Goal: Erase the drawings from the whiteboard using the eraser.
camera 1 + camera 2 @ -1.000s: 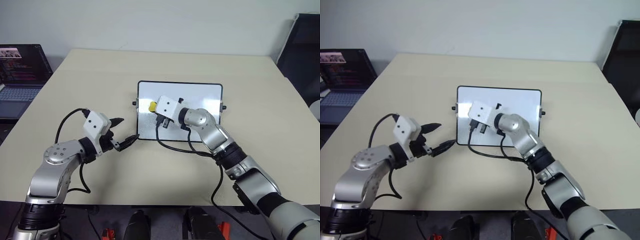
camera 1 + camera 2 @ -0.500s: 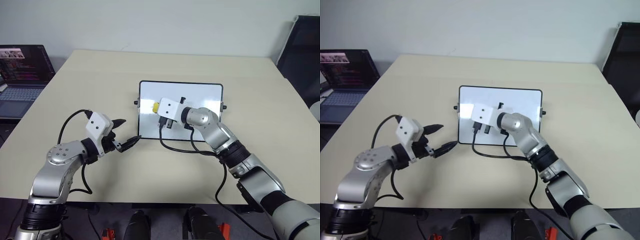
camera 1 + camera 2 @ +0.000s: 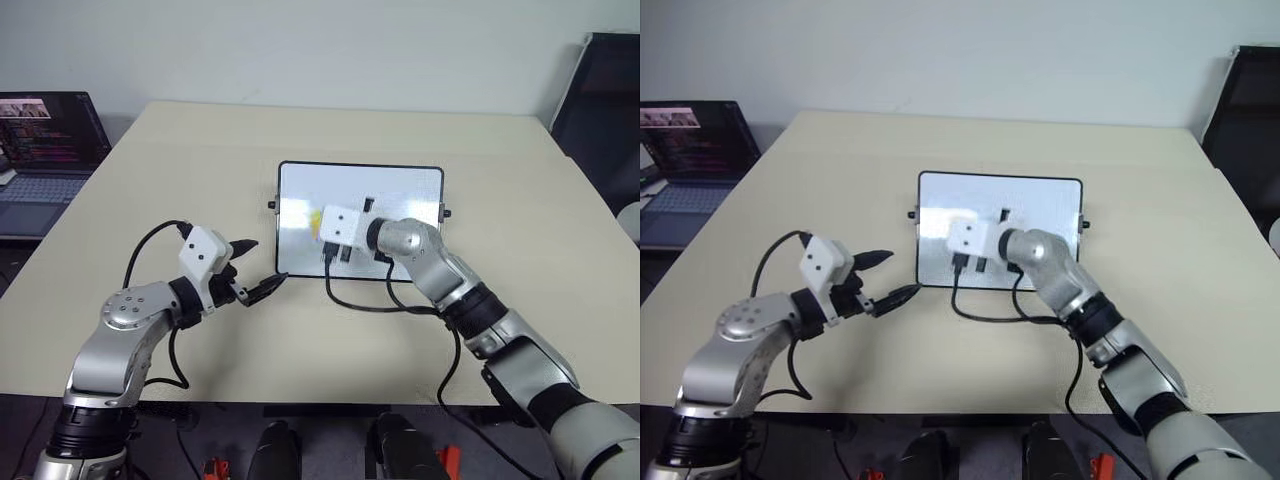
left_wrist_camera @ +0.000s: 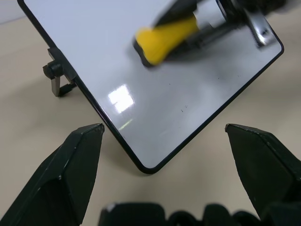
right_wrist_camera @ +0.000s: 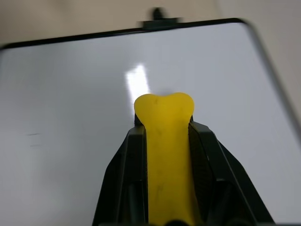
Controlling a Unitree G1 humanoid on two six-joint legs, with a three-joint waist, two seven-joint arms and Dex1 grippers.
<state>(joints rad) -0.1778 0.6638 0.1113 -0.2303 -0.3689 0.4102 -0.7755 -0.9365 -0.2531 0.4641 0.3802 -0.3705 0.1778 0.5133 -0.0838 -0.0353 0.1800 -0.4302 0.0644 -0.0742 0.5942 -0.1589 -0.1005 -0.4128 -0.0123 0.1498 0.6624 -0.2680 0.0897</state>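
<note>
The whiteboard stands tilted in the middle of the table, glossy white with a thin black frame. My right gripper is shut on the yellow eraser, whose end pokes out past the fingertips over the board's left half. The left wrist view shows the eraser against the board. A couple of faint short strokes, all that shows of the drawings, lie to one side of the eraser. My left gripper hovers open just off the board's near left corner, holding nothing.
An open laptop stands on a separate surface beyond the table's left edge. Something dark stands at the far right. A black cable from the right wrist loops over the tabletop in front of the board.
My right gripper has carried the eraser a little to the right across the board, rolling slightly. The left gripper stays open in the same spot. The camera view has shifted a bit.
</note>
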